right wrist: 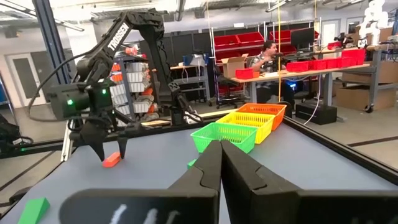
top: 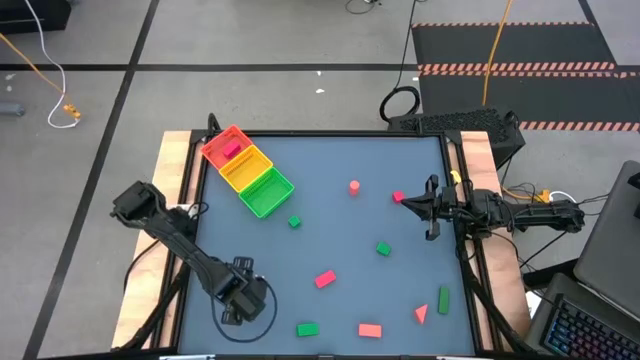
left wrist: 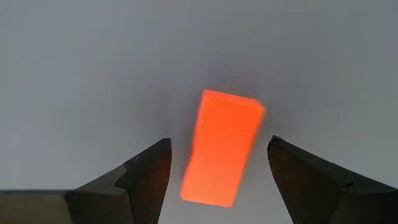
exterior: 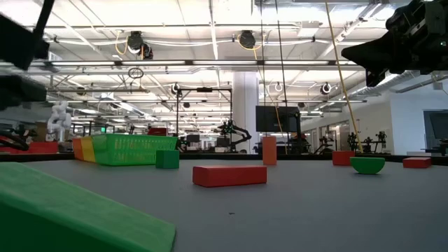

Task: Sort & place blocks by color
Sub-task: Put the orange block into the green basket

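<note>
Red brick (left wrist: 221, 148) lies flat on grey table (top: 330, 180), between spread fingers of left gripper (left wrist: 217, 174), tips clear of both its sides; well away from tray (top: 247, 171), toward table's near left corner. Pink block (top: 232, 148) sits in tray's red compartment. Other red and green blocks scattered right of tray: red cylinder (top: 354, 187), green cube (top: 294, 222), red wedge (top: 421, 315). Right gripper (right wrist: 219, 152) pressed together, empty, raised above table's right edge, far from tray.

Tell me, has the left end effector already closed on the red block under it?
No: in the left wrist view the left end effector is open, its fingers standing clear on either side of the red block.
</note>
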`<state>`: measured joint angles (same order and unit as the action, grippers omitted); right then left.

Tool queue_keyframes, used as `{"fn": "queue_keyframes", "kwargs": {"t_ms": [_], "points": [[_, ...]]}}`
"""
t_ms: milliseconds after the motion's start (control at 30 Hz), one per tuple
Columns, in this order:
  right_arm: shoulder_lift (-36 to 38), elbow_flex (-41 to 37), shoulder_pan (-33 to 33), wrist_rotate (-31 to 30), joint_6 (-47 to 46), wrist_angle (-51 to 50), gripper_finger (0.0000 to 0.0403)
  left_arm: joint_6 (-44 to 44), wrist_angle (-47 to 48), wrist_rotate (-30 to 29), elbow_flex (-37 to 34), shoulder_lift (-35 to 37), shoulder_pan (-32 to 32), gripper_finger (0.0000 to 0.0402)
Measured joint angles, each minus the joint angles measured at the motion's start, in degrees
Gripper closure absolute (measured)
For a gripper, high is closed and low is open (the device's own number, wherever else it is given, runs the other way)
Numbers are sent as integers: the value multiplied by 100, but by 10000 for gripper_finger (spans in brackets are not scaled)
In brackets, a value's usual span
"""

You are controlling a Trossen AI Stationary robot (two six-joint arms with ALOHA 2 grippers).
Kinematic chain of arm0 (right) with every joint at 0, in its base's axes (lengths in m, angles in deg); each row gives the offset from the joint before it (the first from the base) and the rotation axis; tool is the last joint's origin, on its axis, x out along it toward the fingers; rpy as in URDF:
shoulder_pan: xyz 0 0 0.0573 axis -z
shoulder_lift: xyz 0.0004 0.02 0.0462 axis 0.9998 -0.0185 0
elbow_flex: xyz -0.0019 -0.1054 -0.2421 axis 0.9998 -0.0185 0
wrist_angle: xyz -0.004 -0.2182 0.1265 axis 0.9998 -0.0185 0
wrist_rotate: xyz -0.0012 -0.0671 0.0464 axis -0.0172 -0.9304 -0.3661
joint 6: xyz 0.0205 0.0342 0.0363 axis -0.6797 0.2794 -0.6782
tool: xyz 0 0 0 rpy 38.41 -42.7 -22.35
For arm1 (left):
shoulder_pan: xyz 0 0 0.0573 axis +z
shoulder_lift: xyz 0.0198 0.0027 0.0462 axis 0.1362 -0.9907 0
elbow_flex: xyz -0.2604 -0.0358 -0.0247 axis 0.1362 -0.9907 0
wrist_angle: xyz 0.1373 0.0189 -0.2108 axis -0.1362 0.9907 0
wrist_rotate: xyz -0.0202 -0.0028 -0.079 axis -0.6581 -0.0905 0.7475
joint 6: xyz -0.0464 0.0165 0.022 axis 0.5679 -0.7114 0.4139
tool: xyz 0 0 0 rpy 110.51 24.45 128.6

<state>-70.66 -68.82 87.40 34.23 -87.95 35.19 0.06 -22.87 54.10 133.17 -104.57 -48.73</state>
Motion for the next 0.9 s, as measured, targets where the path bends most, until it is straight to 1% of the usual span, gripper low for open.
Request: {"fn": "queue_keyframes", "kwargs": {"t_ms": [133,200,267,433,700,900], "points": [[0,-1,0,-1,-8,-1,403,-221,150,-21,28,-168,0,138],[0,0,1,0,-8,-2,403,-352,173,-17,26,-175,0,153],[0,2,2,-1,-8,-1,403,-429,173,-43,15,-150,29,181],[0,0,1,-1,-8,2,403,-470,198,-9,-7,11,187,281],[0,1,0,-1,-8,3,403,-625,404,-52,-7,279,722,282],[0,2,1,-1,-8,35,403,-746,781,-582,-4,722,1397,282]]}}
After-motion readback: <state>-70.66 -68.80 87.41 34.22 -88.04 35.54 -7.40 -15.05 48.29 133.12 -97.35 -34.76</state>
